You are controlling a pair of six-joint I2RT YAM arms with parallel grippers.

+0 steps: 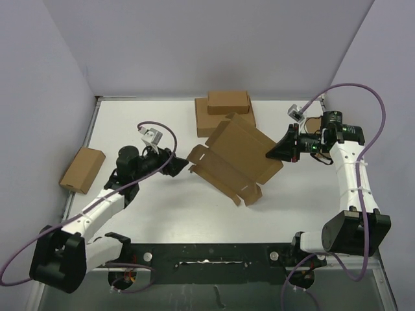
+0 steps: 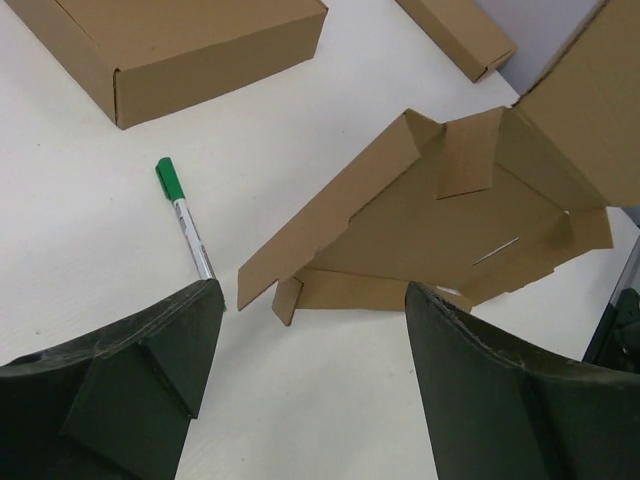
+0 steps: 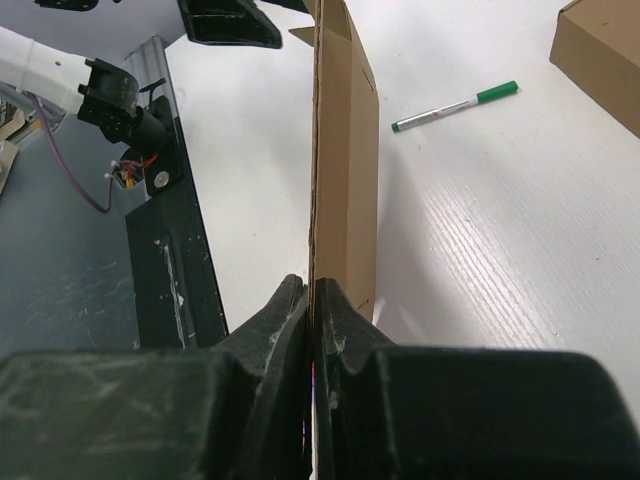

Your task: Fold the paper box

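Paper box (image 1: 237, 159) is held up over mid-tabletop (image 1: 162, 207), opened out, flaps and tabs showing, turned diagonally. Its broad main panel slants, pinched edge-on in the right gripper (image 3: 313, 290), whose jaws are pressed together on the cardboard. Left gripper (image 2: 315, 290) is at the box's left end, fingers (image 2: 150, 370) spread wide with nothing between them, near the left flap but not touching it. Green-capped pen (image 2: 185, 230) lies flat on the tabletop, near the left flap. Stacked brown boxes (image 1: 224, 113), closed, sit at the far edge just behind the paper box. Small brown box (image 1: 82, 170) sits at the left edge, well apart.
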